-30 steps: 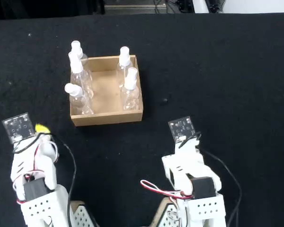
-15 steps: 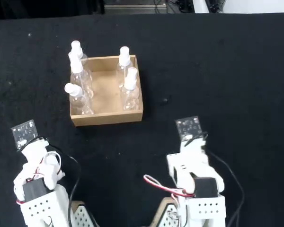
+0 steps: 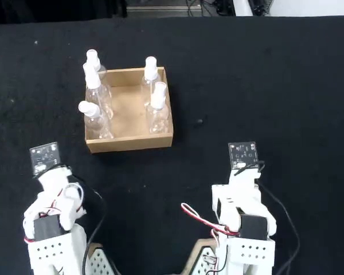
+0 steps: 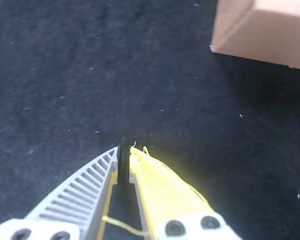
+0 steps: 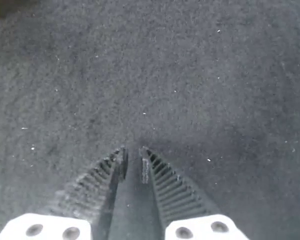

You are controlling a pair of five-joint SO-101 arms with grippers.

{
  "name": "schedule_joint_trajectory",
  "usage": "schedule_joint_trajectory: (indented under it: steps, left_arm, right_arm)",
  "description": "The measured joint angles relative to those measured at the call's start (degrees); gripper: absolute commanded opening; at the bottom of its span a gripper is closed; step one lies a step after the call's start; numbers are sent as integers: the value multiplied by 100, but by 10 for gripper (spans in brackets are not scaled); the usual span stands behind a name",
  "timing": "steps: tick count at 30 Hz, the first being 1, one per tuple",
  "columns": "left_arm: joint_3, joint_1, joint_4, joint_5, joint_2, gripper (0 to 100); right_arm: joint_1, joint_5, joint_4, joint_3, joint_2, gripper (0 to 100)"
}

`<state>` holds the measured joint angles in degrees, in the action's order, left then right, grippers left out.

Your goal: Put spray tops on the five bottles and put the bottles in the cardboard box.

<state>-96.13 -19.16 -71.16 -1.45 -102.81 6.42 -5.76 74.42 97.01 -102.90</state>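
The cardboard box (image 3: 129, 139) stands on the black table, left of centre. Several clear bottles with white spray tops stand upright in it: some along its left wall, such as one bottle (image 3: 89, 117), and others at its right wall, such as another bottle (image 3: 157, 103). Both arms are folded back near the front edge, well clear of the box. My left gripper (image 4: 125, 152) is shut on nothing, low over the cloth, with a corner of the box (image 4: 262, 31) ahead of it. My right gripper (image 5: 132, 162) is shut and holds nothing, with only a thin slit between its fingers.
The black cloth (image 3: 264, 86) covers the whole table. The left arm (image 3: 49, 197) and right arm (image 3: 243, 195) rise from their bases at the front edge. A red and white cable (image 3: 196, 220) loops beside the right arm.
Both arms have shifted to the right. The box and bottles have not moved.
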Motion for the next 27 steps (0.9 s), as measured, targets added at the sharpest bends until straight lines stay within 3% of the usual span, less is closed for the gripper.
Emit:
schedule_joint_trajectory:
  steps: [27]
  left_arm:
    - [0,105,0,0,0,30]
  right_arm:
    - [0,0,0,0,0,11]
